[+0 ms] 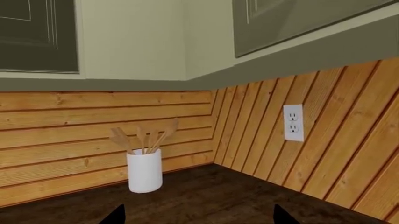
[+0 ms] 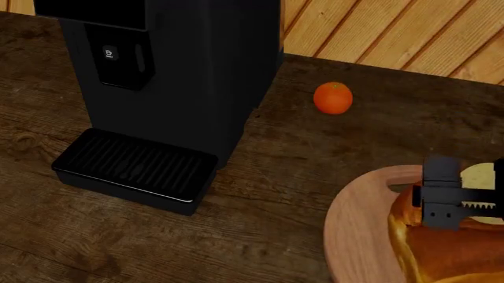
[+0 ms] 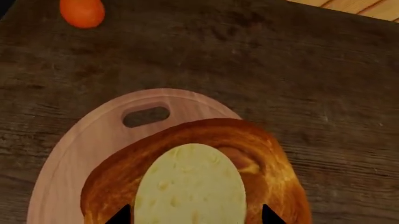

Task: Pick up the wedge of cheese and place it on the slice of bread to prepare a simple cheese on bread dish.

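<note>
The wedge of cheese is a pale yellow speckled puck lying flat on top of the slice of bread, a glossy golden-brown loaf. In the right wrist view my right gripper straddles the cheese. Its two dark fingertips stand a little clear of the cheese's sides, with crust showing in both gaps, so it is open. The head view shows the same gripper at the right edge over the bread, with the cheese just behind its serrated finger. My left gripper is open above bare dark counter, away from both.
The bread rests on a round pale wooden board with a handle slot. An orange fruit lies behind it, and a black coffee machine stands to the left. Near the left arm are a white utensil holder and a wall outlet.
</note>
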